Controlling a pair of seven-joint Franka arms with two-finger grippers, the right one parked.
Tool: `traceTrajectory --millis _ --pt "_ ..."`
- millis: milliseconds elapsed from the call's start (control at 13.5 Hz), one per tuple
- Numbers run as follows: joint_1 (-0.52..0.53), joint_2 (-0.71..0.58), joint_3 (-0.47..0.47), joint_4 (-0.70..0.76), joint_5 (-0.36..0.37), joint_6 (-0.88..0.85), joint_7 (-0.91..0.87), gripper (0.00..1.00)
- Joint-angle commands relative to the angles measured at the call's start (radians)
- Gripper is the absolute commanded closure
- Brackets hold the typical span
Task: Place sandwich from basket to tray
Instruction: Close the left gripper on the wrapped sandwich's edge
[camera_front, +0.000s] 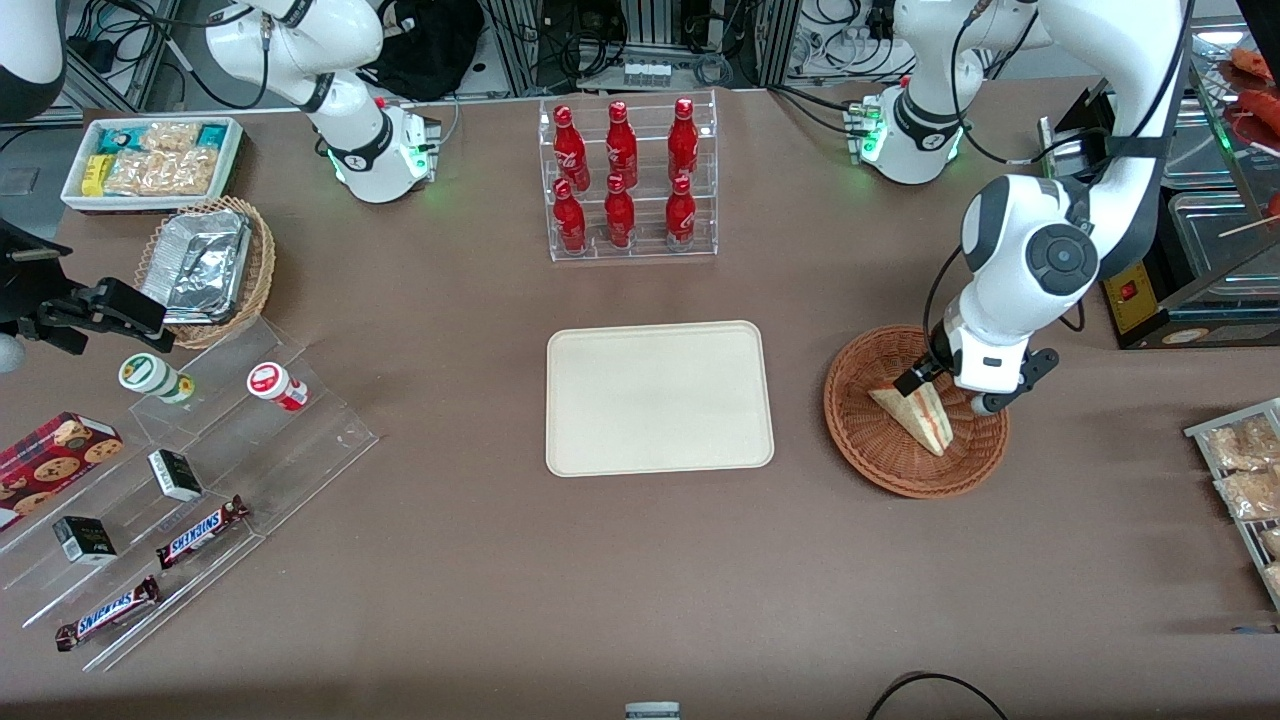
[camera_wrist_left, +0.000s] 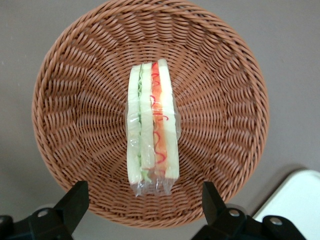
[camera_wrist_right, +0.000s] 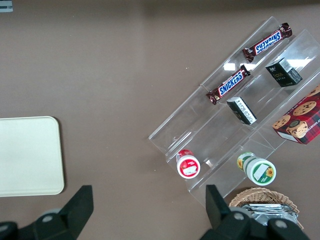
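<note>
The sandwich (camera_front: 915, 412), a plastic-wrapped wedge with red and green filling, lies in the round reddish-brown basket (camera_front: 868, 455) toward the working arm's end of the table. In the left wrist view the sandwich (camera_wrist_left: 151, 127) rests in the middle of the basket (camera_wrist_left: 225, 90), cut edge up. My gripper (camera_front: 950, 392) hangs well above the basket, over the sandwich's wide end. It is open, its black fingers (camera_wrist_left: 75, 201) spread wider than the sandwich, with nothing between them. The cream tray (camera_front: 660, 397) lies flat beside the basket at the table's middle, and a corner of the tray (camera_wrist_left: 295, 200) shows in the left wrist view.
A clear rack of red bottles (camera_front: 628, 180) stands farther from the front camera than the tray. Clear stepped shelves with snack bars (camera_front: 200, 532) and cups lie toward the parked arm's end, beside a tan basket of foil trays (camera_front: 205, 268). A black appliance (camera_front: 1150, 290) stands near the working arm.
</note>
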Motion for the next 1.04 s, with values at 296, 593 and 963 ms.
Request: traceTrajectory --millis 296,593,963 --pt "-0.009 0.09 0.009 -0.002 0.014 0.123 -0.134 0.0" --pt "-0.008 0.114 0.011 -0.002 0.014 0.144 -0.137 0.07" --pt "-0.009 0.116 0.011 -0.002 0.016 0.14 -0.128 0.91"
